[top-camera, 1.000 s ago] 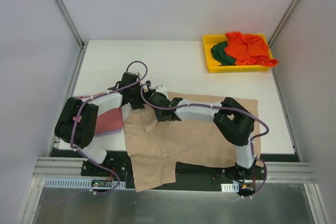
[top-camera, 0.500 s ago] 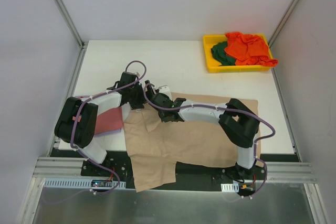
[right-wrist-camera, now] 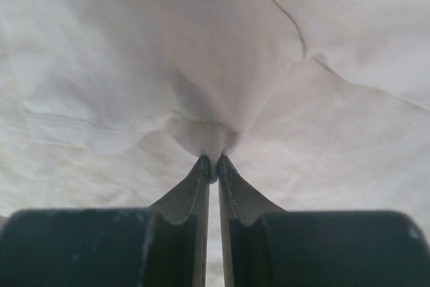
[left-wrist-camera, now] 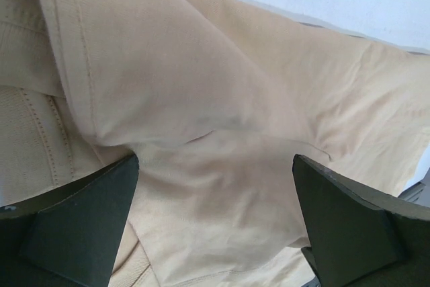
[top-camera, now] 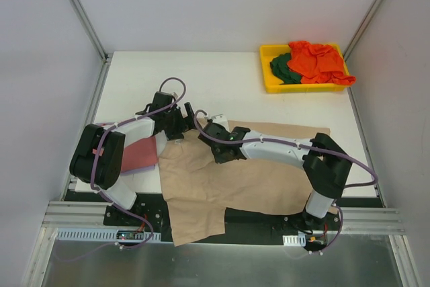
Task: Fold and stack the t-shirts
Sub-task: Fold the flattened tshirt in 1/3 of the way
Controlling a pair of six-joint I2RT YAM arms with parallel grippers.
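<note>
Your right end effector [right-wrist-camera: 213, 160] is clenched on a pinch of the large tan cloth t-shirt [top-camera: 248, 179], which is spread along the near edge of the tabletop [top-camera: 222, 85], long axis L–R. Your left end effector [left-wrist-camera: 213, 164] gapes wide just above the cloth, so it's nearer the shirt's left end.

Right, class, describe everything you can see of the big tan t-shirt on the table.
The tan t-shirt is soft, creased cloth with stitched seams, lying mostly flat across the near part of the white table, one part drooping over the near edge. The right pincer is shut on a pinched-up tuck of it; the left pincer hangs open over a fold.
</note>
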